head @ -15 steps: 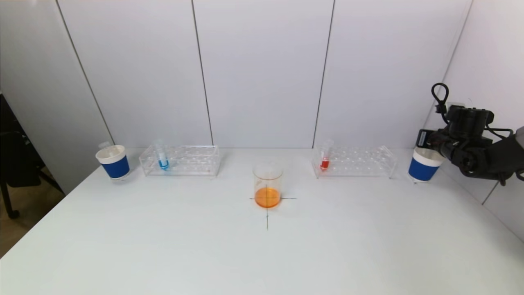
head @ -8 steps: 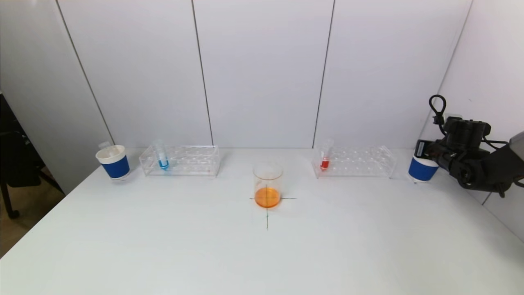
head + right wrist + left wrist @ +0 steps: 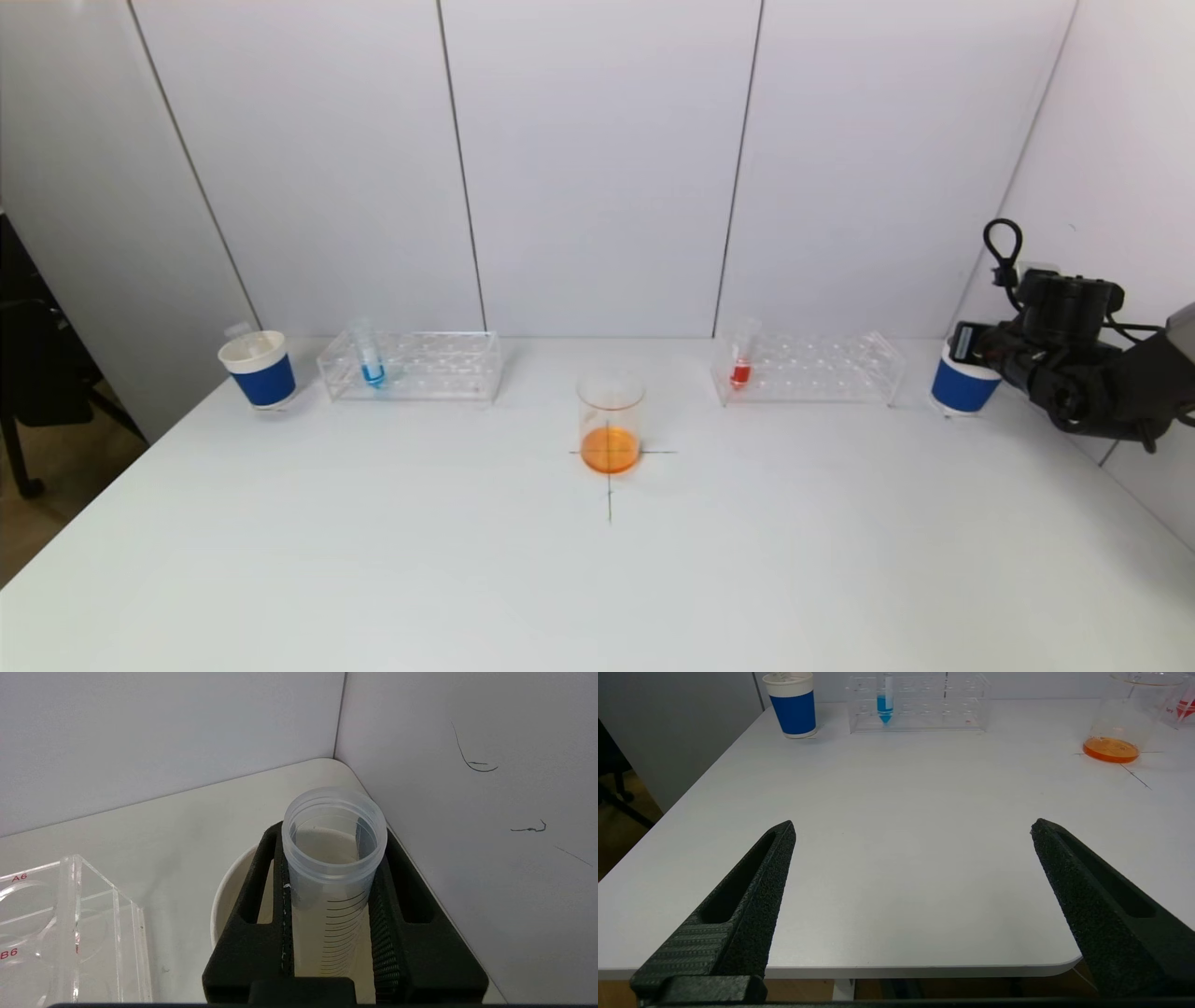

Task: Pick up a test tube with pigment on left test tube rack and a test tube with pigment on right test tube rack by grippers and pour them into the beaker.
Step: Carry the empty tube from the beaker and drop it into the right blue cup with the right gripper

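We see the right gripper point(image 3: 334, 891) clenched on an empty clear test tube point(image 3: 332, 858), its fingers point(image 3: 254, 933) pressing both sides, held over the right paper cup point(image 3: 962, 385) at the table's point(image 3: 597, 579) far right. The left gripper point(image 3: 913, 828) hangs spread wide over the near edge, holding nothing. The blue tube point(image 3: 370, 355) stands in the left rack point(image 3: 439, 366), the red tube point(image 3: 741, 359) in the right rack point(image 3: 822, 369), the beaker point(image 3: 611, 422) between them, all well apart from both grippers.

We counted two clear racks point(image 3: 411, 366) point(image 3: 808, 369), two blue paper cups point(image 3: 259, 369) point(image 3: 962, 385), one beaker point(image 3: 611, 422) of orange liquid, four test tubes: one blue point(image 3: 371, 355), one red point(image 3: 741, 357), two empty point(image 3: 334, 872), on one worktop point(image 3: 597, 560).
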